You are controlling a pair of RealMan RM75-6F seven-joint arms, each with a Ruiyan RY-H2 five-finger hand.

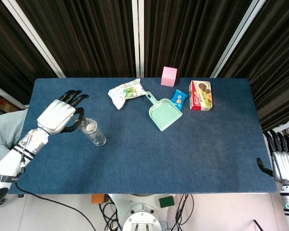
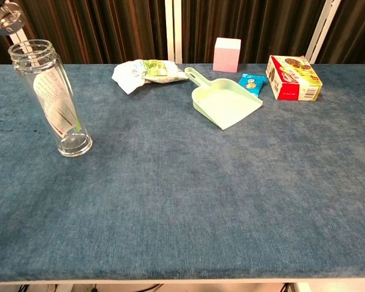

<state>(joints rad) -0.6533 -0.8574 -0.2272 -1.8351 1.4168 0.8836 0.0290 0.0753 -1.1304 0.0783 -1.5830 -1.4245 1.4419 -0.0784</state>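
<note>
The right hand (image 1: 284, 166) hangs off the near right corner of the blue table (image 1: 207, 154), well apart from everything on it; its fingers are straight and apart, holding nothing.

The glass jar (image 1: 93, 132) stands upright and open-mouthed toward the left of the table, and serves here as the landmark (in the chest view it appears at far left (image 2: 50, 97), with a printed label showing through its wall). Just left of the jar's mouth, the left hand (image 1: 61, 114) is raised over the table, fingers pointing away from the robot and thumb curled toward them. A small silvery cap (image 2: 5, 13) is pinched between thumb and fingers, just above and left of the jar's rim; the head view leaves it largely hidden under the hand.

To the right of the jar and farther back lies a pale green dustpan (image 1: 164, 113), handle pointing away. Beyond the jar, toward the far edge, lies a crumpled snack bag (image 1: 126, 92). Right of the dustpan lies a small blue packet (image 1: 179, 99), then a red and yellow biscuit box (image 1: 201, 95). Farthest from the jar's row, at the far edge, stands a pink cube (image 1: 169, 76).
</note>
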